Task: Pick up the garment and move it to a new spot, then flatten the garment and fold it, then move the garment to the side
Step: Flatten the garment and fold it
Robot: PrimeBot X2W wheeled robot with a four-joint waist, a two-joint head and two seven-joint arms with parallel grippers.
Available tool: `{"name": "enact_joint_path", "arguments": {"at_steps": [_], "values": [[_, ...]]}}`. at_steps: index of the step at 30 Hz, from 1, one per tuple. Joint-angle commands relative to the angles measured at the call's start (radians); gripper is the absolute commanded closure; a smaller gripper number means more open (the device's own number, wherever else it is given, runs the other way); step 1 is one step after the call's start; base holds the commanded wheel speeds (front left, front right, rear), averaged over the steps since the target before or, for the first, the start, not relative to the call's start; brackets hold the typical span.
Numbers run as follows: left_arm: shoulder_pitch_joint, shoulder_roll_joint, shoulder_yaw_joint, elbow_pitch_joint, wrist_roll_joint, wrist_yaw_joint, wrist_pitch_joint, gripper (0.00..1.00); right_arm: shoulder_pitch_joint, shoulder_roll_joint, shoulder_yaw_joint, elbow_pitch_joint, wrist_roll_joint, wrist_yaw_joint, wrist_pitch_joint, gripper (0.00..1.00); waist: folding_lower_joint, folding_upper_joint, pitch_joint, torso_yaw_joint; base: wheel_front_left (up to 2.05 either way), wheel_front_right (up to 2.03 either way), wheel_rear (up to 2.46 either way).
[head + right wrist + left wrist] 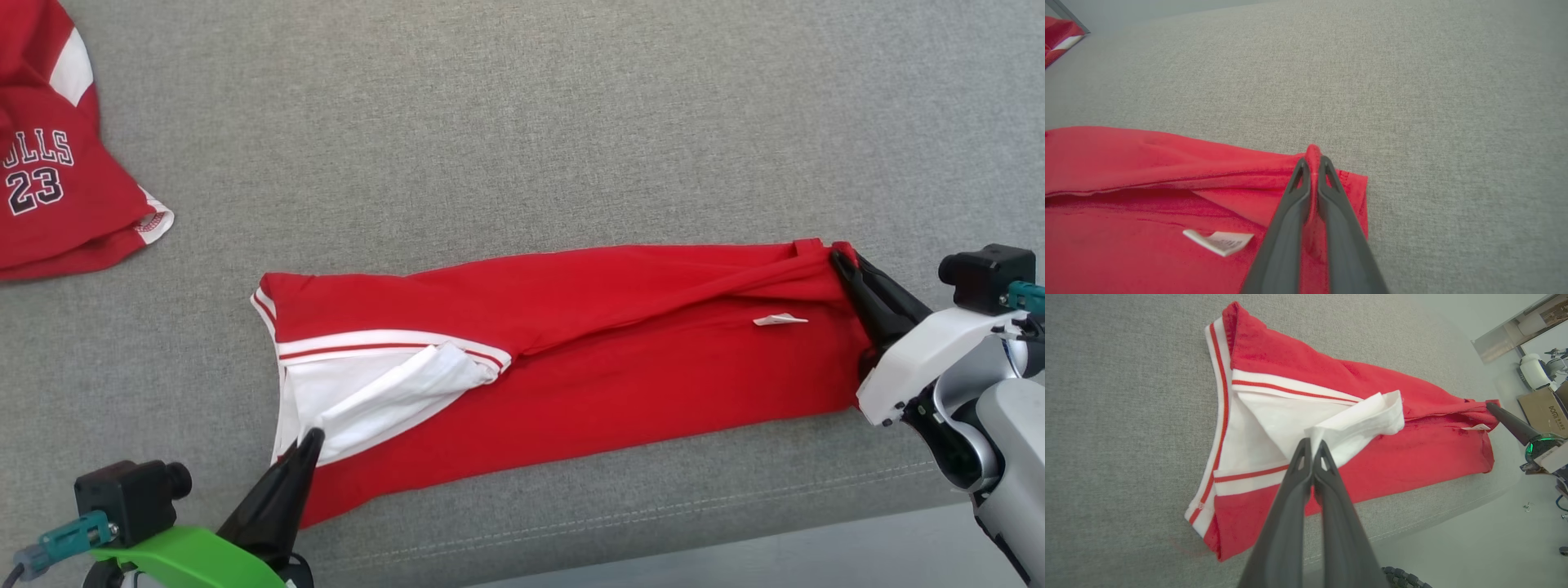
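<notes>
Light is soft, even and fairly bright in all three views, with no hard glare. The red garment (612, 359) casts only a thin, faint shadow along its near edge on the grey fabric surface (522, 122). The head view looks slightly hazy. Both wrist views bend lines near their edges, and the left claw (1312, 443) and right claw (1312, 161) soften toward the bottom edge. The room (1541, 339) at the left wrist view's upper right is washed out.

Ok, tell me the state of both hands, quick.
Left hand: closed, pinching the white fabric flap of the red-and-white cloth garment.
Right hand: closed on the garment's red end.
</notes>
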State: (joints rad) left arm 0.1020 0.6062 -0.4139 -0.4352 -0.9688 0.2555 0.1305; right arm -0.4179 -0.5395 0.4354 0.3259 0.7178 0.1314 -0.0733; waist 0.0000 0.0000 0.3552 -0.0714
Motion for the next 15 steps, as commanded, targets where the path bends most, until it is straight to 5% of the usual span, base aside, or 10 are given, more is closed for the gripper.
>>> {"name": "enact_joint_path", "arguments": {"at_steps": [1, 6, 11, 13, 15], "values": [[0.019, -0.006, 0.003, 0.013, -0.015, -0.006, -0.004, 1.0, 0.013, 0.0, -0.008, 0.002, -0.024, -0.002, -0.01, 1.0, 0.0, 0.0, 0.0, -0.003, 0.0, 0.0, 0.0], [0.034, -0.009, 0.001, 0.049, -0.038, -0.02, -0.001, 1.0, 0.032, 0.008, -0.007, 0.014, -0.068, -0.002, -0.025, 0.99, 0.0, 0.0, 0.001, -0.007, 0.0, 0.0, 0.0], [0.042, -0.013, 0.007, 0.081, -0.055, -0.033, -0.009, 1.0, 0.048, 0.014, 0.002, 0.012, -0.104, -0.002, -0.068, 0.85, 0.0, 0.0, -0.003, -0.012, 0.0, 0.0, 0.0], [0.045, -0.015, 0.004, 0.092, -0.062, -0.038, -0.009, 1.0, 0.057, 0.01, 0.008, 0.006, -0.111, -0.002, -0.09, 0.71, 0.0, 0.0, -0.006, -0.013, 0.0, 0.0, 0.0], [0.045, -0.018, -0.001, 0.103, -0.062, -0.043, -0.009, 1.0, 0.068, 0.002, 0.014, 0.0, -0.123, -0.002, -0.111, 0.44, 0.0, 0.0, -0.013, -0.016, 0.0, 0.0, 0.0]]}}
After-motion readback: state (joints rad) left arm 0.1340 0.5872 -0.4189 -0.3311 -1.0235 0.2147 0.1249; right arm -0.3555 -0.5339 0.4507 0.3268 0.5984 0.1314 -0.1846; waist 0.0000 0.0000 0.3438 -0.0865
